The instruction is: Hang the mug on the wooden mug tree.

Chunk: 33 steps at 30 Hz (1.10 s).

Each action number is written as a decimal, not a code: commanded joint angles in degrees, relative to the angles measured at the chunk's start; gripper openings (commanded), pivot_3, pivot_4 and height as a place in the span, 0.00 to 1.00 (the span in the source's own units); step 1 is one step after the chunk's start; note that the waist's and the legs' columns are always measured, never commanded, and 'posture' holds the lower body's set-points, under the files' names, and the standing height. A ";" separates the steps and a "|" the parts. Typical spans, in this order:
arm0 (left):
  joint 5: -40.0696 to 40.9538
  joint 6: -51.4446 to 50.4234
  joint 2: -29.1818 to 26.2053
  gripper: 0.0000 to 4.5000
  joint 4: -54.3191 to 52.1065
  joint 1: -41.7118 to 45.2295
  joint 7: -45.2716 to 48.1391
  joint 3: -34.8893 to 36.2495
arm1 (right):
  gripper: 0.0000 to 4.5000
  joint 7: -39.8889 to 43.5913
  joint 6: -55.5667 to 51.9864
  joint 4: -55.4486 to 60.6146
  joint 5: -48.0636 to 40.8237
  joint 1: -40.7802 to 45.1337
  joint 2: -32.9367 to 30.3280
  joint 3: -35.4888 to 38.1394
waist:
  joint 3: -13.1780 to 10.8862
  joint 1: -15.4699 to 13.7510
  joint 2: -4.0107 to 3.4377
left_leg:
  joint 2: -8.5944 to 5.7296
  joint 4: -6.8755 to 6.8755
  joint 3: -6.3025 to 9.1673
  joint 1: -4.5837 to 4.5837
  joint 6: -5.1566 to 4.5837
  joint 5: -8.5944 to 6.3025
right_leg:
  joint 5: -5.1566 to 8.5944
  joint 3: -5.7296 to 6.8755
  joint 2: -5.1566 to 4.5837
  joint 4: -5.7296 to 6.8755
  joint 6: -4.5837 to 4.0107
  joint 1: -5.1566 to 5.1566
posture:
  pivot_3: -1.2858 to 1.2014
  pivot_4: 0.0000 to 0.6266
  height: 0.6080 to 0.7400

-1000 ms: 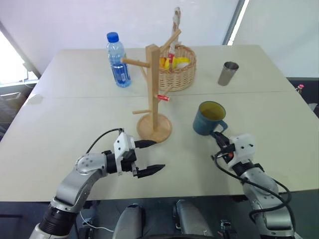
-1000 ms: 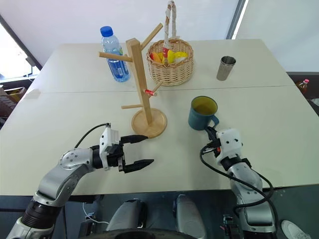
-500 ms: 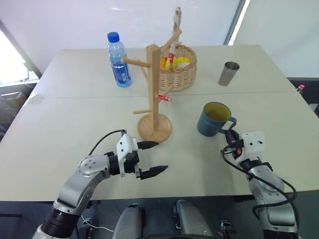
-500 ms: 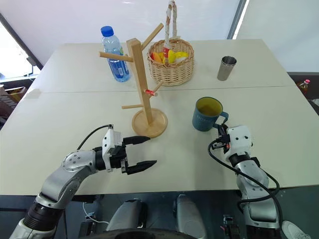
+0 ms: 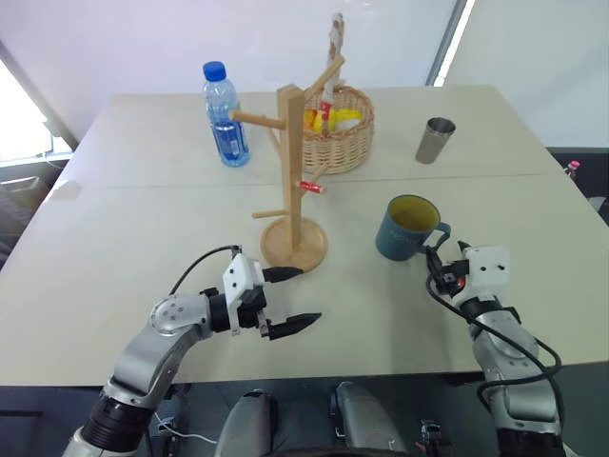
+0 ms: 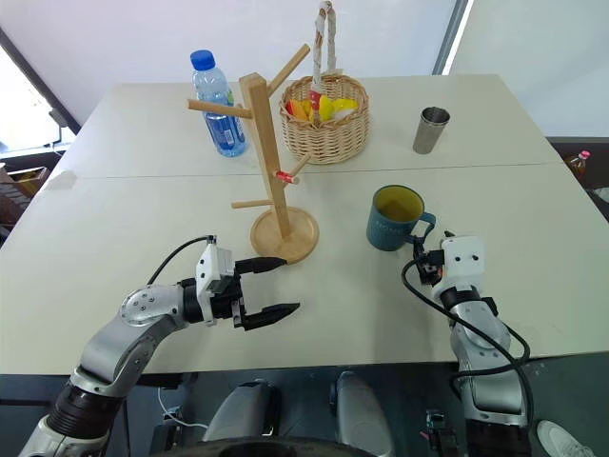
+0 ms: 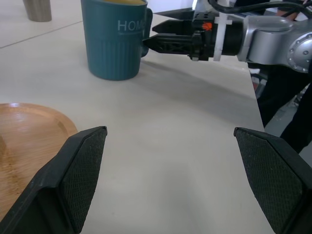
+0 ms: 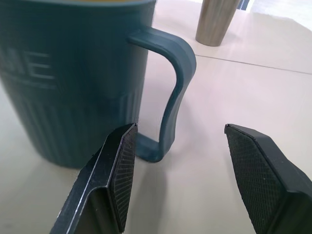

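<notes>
Mug on the worktop, right hand spread at its handle.
The mug [image 5: 407,227] stands upright right of centre, right of the wooden mug tree [image 5: 293,171], none of whose pegs holds it. The right hand [image 8: 183,170] is released, its 2 fingers either side of the handle, not gripping it. At lower left the left hand [image 5: 290,300] hangs spread and empty above the worktop [image 5: 124,238].

Dusty-blue mug [image 6: 394,218] with ribbed sides, pale lettering, yellow-green inside — light wooden mug tree [image 6: 271,181] — blue-capped bottle [image 6: 218,105].
</notes>
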State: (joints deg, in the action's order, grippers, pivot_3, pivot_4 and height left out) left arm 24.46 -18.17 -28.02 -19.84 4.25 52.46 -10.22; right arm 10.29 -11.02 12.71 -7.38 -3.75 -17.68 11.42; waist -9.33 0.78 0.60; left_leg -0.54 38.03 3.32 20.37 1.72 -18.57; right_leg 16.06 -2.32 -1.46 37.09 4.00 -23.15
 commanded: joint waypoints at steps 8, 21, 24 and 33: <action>0.75 1.09 0.13 1.00 -2.15 -0.17 -0.58 1.36 | 0.21 1.31 5.01 -5.64 -0.43 4.50 1.10 -0.38 | 0.00 0.02 0.00 | 0.00 0.00 0.00 0.00 0.00 0.00 | 0.00 0.00 0.00 0.02 0.00 0.00 | 0.52 0.24 1.00; -0.26 3.36 -1.42 1.00 -0.06 -1.87 -1.58 4.39 | 0.00 9.82 10.19 5.39 12.11 1.68 -11.34 -8.07 | -0.02 -0.01 -0.06 | -0.03 0.00 -0.02 0.01 0.00 0.00 | 0.00 -0.01 -0.02 0.01 0.00 -0.01 | 0.52 0.24 1.00; -0.43 4.79 -2.29 1.00 2.58 -1.34 -1.26 6.43 | 0.00 15.62 9.27 13.58 13.04 2.47 -17.38 -10.55 | -0.03 0.19 -0.05 | -0.03 0.00 -0.01 -0.02 0.00 0.00 | 0.00 0.00 0.02 0.01 0.01 0.00 | 0.52 0.24 1.00; 1.72 7.13 -4.72 1.00 8.40 2.75 1.20 12.08 | 0.00 23.91 -11.91 28.15 11.06 19.13 -20.23 -16.48 | -0.04 -0.20 0.02 | 0.03 0.09 0.07 0.01 -0.01 0.01 | 0.00 0.07 0.03 0.01 0.01 0.02 | 0.52 0.24 1.00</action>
State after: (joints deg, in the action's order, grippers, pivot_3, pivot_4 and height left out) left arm 24.63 -11.82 -32.13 -10.38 6.45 52.74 0.11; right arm 33.52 -20.70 38.54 3.69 14.50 -37.46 -4.65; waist -9.37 0.59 0.62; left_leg -0.54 38.12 3.40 20.41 1.72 -18.57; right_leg 16.06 -2.24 -1.46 37.09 4.00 -23.15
